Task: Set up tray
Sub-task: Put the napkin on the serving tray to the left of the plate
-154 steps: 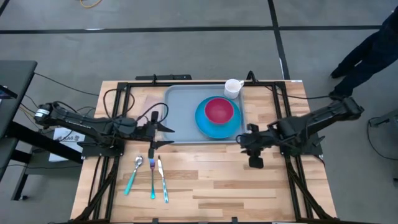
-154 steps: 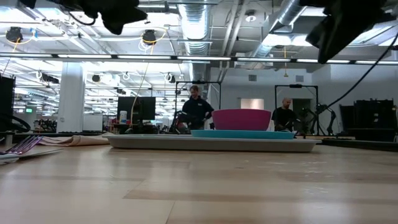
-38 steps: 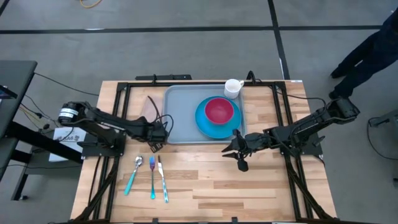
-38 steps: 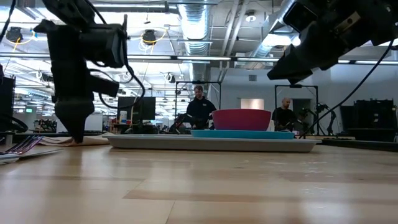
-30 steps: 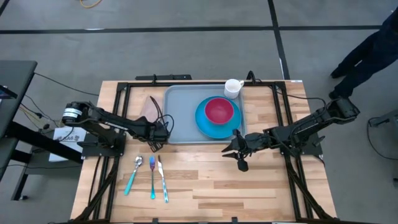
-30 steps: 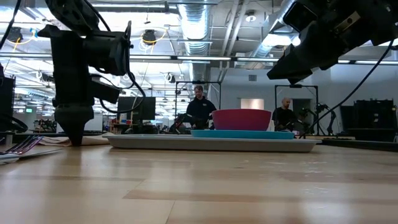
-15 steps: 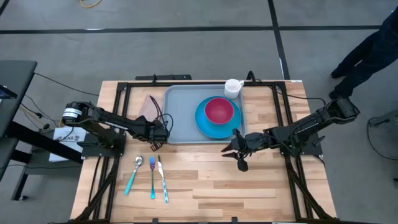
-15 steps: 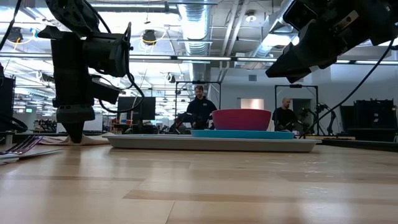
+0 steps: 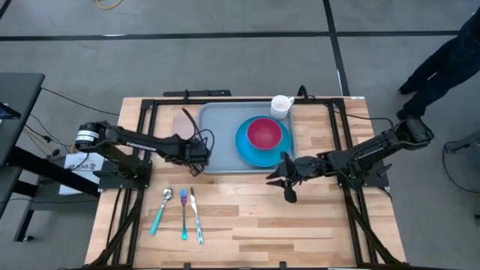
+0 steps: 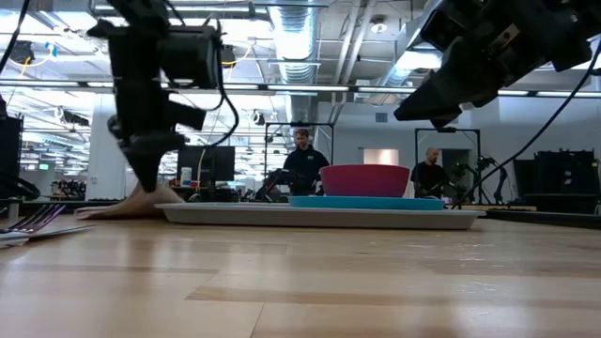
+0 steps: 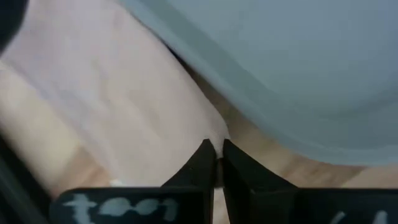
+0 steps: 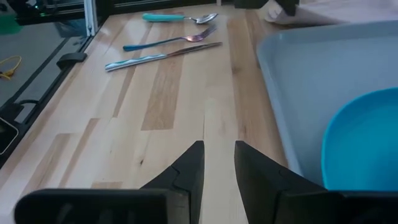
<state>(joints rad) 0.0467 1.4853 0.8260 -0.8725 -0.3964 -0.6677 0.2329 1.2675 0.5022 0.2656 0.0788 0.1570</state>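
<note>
Since half a second earlier, the left gripper [image 9: 201, 154] had lifted and swung toward the tray [image 9: 217, 133] in mid-worktop, pinched shut on a pale napkin's [image 11: 118, 112] corner — the napkin step, by my reading. Next it needed carrying over the rim. Beside the plate [image 9: 259, 150], the right gripper [image 9: 279, 174] hovered, slightly parted — empty.

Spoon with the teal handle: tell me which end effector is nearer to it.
Left. The left end effector sits just beyond the spoon, by the tray; the right end effector is across the table.
</note>
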